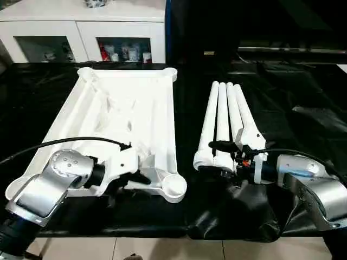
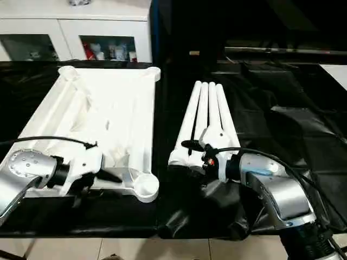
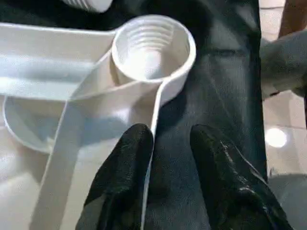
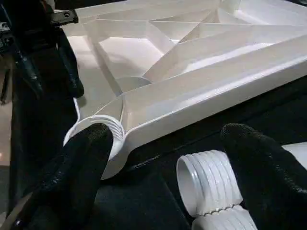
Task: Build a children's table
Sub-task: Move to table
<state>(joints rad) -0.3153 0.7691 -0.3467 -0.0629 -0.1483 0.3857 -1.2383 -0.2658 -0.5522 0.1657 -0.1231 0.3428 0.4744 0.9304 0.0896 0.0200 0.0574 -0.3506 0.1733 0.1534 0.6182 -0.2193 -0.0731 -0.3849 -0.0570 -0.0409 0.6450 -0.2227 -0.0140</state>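
The work is at its very beginning, as far as I can judge: no leg is joined to the table. The tabletop [image 1: 116, 127] lies upside down on the black cover [image 1: 303, 124] of the work surface, on the robot's left side, with its ribbed underside up and its round corner sockets open. The near corner socket [image 3: 153, 50] is empty and its inner thread is visible. The four legs [image 1: 225, 122] lie together side by side on the cover to the right of the tabletop, apart from it, with their threaded ends toward the robot. The left gripper [image 1: 142, 177] is at the near edge of the tabletop, close to that socket; in the left wrist view its two black fingers [image 3: 124, 172] stand on both sides of the thin rim, with a small gap, and I cannot tell if they already press it. The right gripper [image 1: 230, 154] is at the near ends of the legs with its fingers wide apart; in the right wrist view one threaded leg end [image 4: 208, 184] lies between them, not gripped. What is left is nearly everything: each of the four legs must be picked up, brought to a corner socket and screwed in, and then the table probably must be turned onto its legs. Behind the work surface stands a white cabinet [image 1: 81, 24].
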